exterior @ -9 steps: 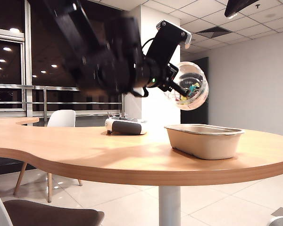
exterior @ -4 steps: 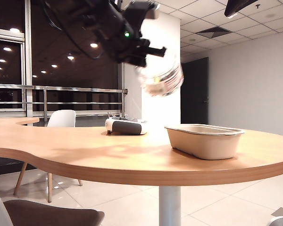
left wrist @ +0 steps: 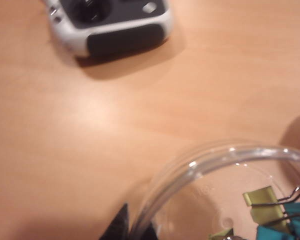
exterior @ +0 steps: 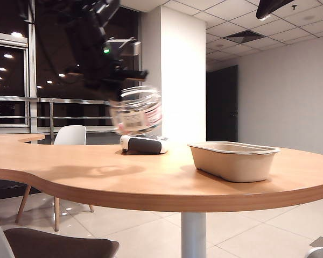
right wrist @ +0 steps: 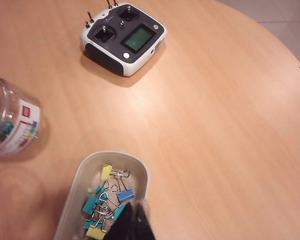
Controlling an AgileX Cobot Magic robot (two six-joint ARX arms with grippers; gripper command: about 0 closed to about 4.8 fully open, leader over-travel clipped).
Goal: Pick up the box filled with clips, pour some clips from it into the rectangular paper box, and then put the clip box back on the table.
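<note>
My left gripper (exterior: 130, 85) is shut on the rim of the box filled with clips (exterior: 135, 110), a clear jar with a red-edged white label, held upright in the air left of the rectangular paper box (exterior: 234, 160). In the left wrist view the black fingertips (left wrist: 121, 226) straddle the jar wall (left wrist: 215, 159), with a few clips (left wrist: 276, 210) inside. My right gripper (right wrist: 135, 222) is shut and empty, hovering high over the paper box rim (right wrist: 92, 164). Several clips (right wrist: 107, 200) lie in that box. The jar (right wrist: 10, 122) shows at the edge of the right wrist view.
A white and dark grey remote controller (exterior: 144, 143) lies on the table (exterior: 124, 177) behind the jar; it also shows in the wrist views (left wrist: 110, 25) (right wrist: 124, 37). The table's curved edge (right wrist: 285, 50) runs past the box. A chair (exterior: 70, 134) stands beyond the table.
The left arm swung the jar away from above the paper box, leftward and down, and turned it from tipped on its side to upright. The right arm has not moved.
</note>
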